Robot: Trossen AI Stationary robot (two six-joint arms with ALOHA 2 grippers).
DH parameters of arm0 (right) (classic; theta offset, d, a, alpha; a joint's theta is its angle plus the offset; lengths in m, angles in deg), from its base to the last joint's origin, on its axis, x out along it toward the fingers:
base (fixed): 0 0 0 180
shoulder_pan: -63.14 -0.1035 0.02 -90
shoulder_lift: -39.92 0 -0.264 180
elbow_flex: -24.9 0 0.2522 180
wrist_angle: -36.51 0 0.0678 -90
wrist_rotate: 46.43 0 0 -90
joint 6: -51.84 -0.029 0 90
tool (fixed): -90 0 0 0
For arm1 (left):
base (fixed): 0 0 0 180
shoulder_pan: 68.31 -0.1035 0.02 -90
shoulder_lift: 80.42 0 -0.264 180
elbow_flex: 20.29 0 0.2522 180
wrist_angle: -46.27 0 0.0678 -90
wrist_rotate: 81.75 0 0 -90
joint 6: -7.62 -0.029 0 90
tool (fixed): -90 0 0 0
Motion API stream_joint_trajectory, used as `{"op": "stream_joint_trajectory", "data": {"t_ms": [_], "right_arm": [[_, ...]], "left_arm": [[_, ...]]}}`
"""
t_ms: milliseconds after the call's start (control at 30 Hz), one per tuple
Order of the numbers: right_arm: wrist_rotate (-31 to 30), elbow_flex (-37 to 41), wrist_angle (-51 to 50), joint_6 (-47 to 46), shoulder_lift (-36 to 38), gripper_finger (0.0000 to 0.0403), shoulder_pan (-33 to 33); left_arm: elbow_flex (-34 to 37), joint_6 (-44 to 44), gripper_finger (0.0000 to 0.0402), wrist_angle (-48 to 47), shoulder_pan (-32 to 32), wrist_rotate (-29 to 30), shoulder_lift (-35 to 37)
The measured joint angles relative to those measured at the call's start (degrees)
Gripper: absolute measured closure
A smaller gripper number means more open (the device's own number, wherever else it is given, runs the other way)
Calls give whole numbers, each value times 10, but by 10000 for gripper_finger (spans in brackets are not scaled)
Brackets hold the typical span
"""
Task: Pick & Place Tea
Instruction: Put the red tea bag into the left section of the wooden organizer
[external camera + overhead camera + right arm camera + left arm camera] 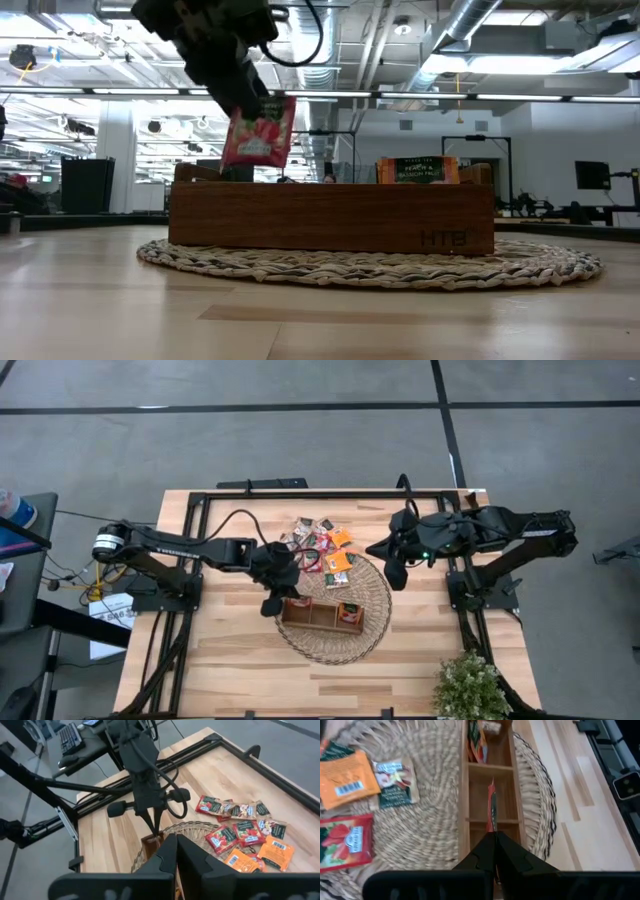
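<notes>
Left end effector [245,100] is pinching a red tea sachet [258,132] that hangs edge-down right over the wooden tray [330,215], lined up along its length. Right end effector [396,574] is clenched empty, parked further off.

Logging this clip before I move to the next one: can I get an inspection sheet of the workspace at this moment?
Surface: light wooden table with a round wicker mat on it.
Job's things: loose tea sachets piled at the mat's far edge; wooden tray on the mat, an orange sachet standing in one end compartment.
Clutter: potted plant at a table corner.
Grippers: left hand shut on a red sachet, above the tray; right hand shut, empty, raised beside the mat.
Cables: black cable looping along the left arm.
Surroundings: grey floor; open room with ceiling ducts behind.
</notes>
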Motion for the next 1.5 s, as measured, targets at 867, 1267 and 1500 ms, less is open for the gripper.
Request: {"op": "stream_joint_trajectory", "data": {"t_ms": [867,1267,1500], "right_arm": [[24,-1,10,-23,-54,403,5],[39,0,9,-22,-63,403,8],[43,0,9,-12,-63,403,16]], "left_arm": [[66,0,401,89,0,0,-2],[115,29,401,165,0,2,-3],[115,33,401,170,0,4,-2]]}}
